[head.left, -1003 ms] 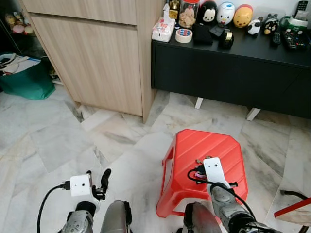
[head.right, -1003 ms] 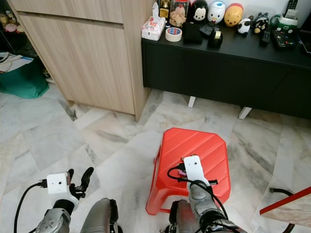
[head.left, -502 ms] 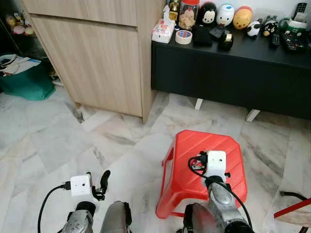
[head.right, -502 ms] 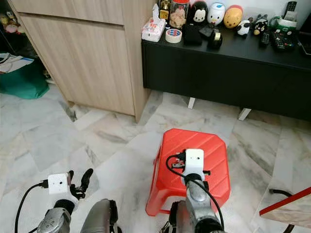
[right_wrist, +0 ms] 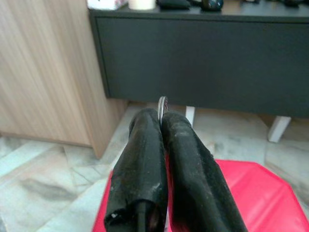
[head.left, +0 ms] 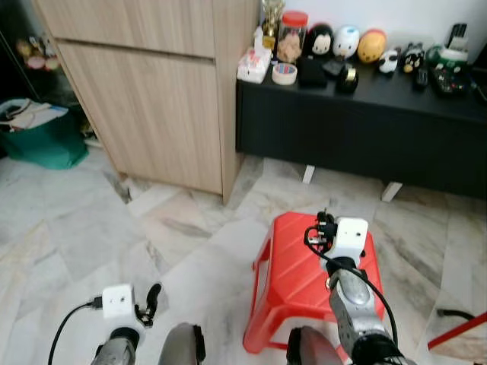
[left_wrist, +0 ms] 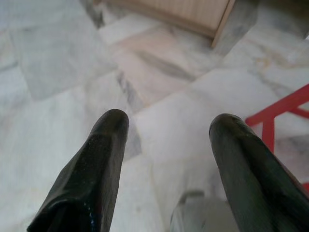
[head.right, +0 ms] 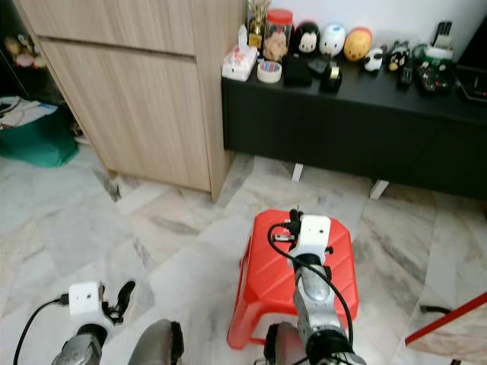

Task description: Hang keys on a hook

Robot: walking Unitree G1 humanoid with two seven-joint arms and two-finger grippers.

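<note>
Keys (right_wrist: pixel 162 103): pinched in the right end effector (right_wrist: pixel 163 121), raised above the red stool (head.left: pixel 293 266). From the wrist view all I can see is a thin metal ring edge poking out between the two fingertips; the fingers are pressed together on it with no gap. Head view shows a small dark cluster at the tip, too small to read individual keys. Judging by the grip, holding at the ring keeps the loop exposed past the fingertips, which is what a hook needs to catch.

Right fingers point toward the black surface (head.left: pixel 380 84) and its dark front, with the wood cabinet (head.left: pixel 152 91) to the robot's left of it. No hook that I can make out in these frames, so my read is the carry phase: keys lifted, target not yet lined up.

Left end effector (left_wrist: pixel 166 145): low by the robot's left side over the marble floor (head.left: pixel 91 228), fingers spread wide, holding nothing. Idle.

Surface top carries tape roll (head.left: pixel 285 73), jar (head.left: pixel 291 34), round figurines (head.left: pixel 346 41) and remotes. Green bag (head.left: pixel 38 137) sits on the floor far left, well apart from the stool.

Risk, as a guess: ring is held edge-on and thin, could twist in the pinch on contact.
</note>
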